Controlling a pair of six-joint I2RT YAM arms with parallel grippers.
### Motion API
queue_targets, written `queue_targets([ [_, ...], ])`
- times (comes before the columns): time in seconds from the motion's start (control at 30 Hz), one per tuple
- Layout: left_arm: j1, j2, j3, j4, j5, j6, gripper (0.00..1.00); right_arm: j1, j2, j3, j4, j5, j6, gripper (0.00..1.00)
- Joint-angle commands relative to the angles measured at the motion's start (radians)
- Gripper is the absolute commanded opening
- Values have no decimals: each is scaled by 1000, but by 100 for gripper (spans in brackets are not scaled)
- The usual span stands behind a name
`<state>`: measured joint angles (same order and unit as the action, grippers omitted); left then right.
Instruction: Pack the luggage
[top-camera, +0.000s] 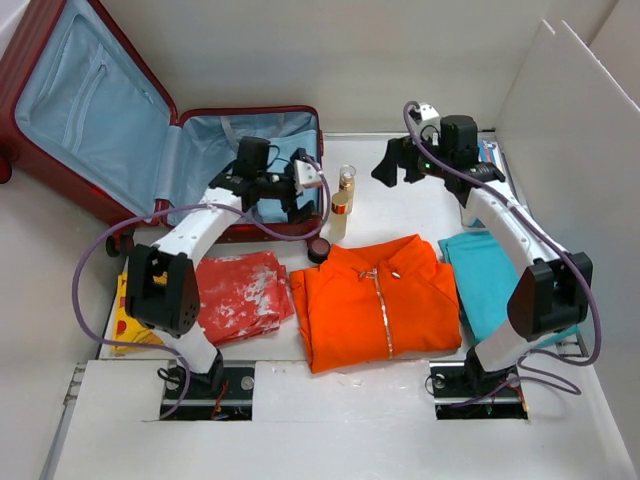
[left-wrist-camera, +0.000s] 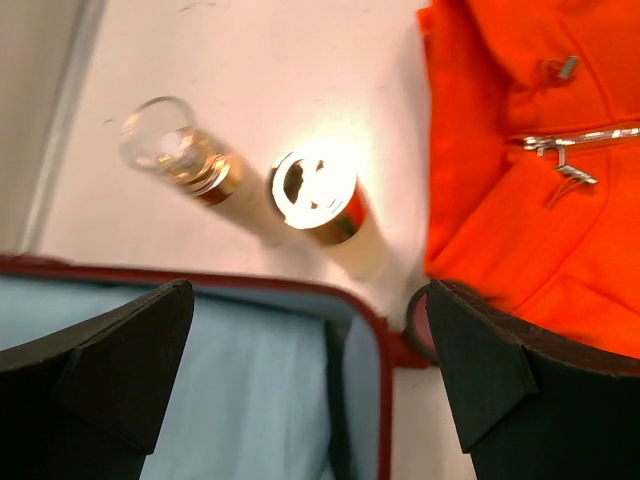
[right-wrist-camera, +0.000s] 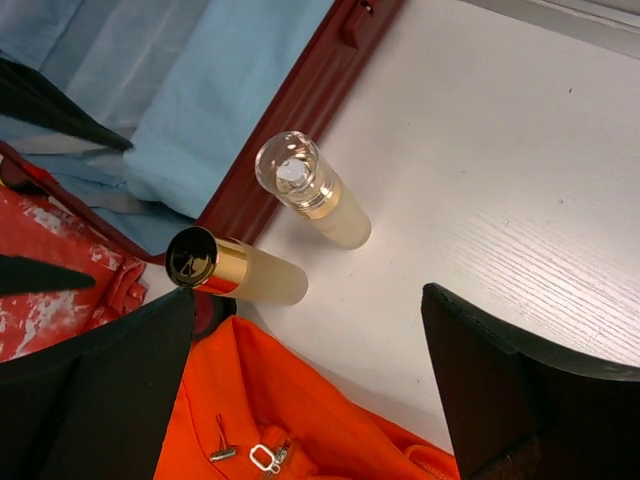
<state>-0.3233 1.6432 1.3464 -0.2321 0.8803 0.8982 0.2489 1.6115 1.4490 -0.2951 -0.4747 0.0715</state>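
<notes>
Clearly the packing is at an early step, as I judge it. The luggage (top-camera: 90, 100) lies open in the upper left of the top view. Its lid leans back and its light blue lined base sits just left of centre. A folded light blue cloth already lies in the right part of that base.

Below centre an orange zip jacket (top-camera: 378, 300) is spread flat. A teal garment (top-camera: 480, 270) lies at its right and a red, white-flecked one (top-camera: 240, 295) at its left.

The left gripper (left-wrist-camera: 308, 300) hangs over the right rim of the luggage base. Its jaws are spread wide and nothing is between them. The right gripper (right-wrist-camera: 308, 300) hovers in the upper right of the top view. It is turned toward the middle, and it too is wide open and holding nothing.

Both wrist views look down on the same pair of small things, standing upright just outside the luggage rim. One is a clear-capped bottle (top-camera: 346, 180). The other is a gold-capped bottle (top-camera: 341, 215), close below it in the top view and near the jacket's collar. A small round dark case (top-camera: 320, 250) sits by the corner of the luggage, just beside the jacket.

With both claws empty, the step in hand looks like choosing and approaching an item, most likely one of the bottles. The next move calls for a single claw to come down around one bottle's body, close firmly, lift it over the red rim and set it on the lining. The bottles stand close together, so a finger has to pass between them without tipping the neighbour. The other arm should stay out of the way.
</notes>
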Motion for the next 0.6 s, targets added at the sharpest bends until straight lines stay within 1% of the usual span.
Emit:
queue_targets([
  [0.0, -32, 49, -27, 63, 91, 1, 100, -2, -62, -38, 67, -25, -4, 98],
  [0.03, -42, 58, -27, 103, 91, -40, 100, -2, -73, -48, 67, -25, -4, 98],
  [0.07, -42, 58, -27, 146, 91, -133, 100, -2, -85, -70, 67, -25, -4, 98],
  [0.1, -51, 72, -27, 181, 82, -162, 100, -2, -108, -82, 67, -25, -15, 98],
  [0.13, -62, 90, -27, 224, 82, -179, 100, -2, -119, -93, 67, -13, -15, 98],
  [0.2, -77, 110, -15, 224, 82, -179, 100, -11, -148, -125, 67, -4, -24, 98],
  [0.27, -104, 150, 25, 163, 91, -164, 100, -11, -157, -140, 67, 5, -24, 98],
  [0.33, -114, 174, 34, 148, 91, -185, 100, -32, -182, -150, 67, 5, -24, 98],
  [0.43, -128, 210, 4, 256, 63, -293, 100, -51, -202, -150, 57, 5, -33, 98],
  [0.47, -128, 228, 3, 327, 31, -379, 100, -51, -202, -150, 57, 5, -33, 98],
  [0.57, -128, 250, 3, 369, 0, -412, 100, -60, -212, -150, 33, -4, -53, 98],
])
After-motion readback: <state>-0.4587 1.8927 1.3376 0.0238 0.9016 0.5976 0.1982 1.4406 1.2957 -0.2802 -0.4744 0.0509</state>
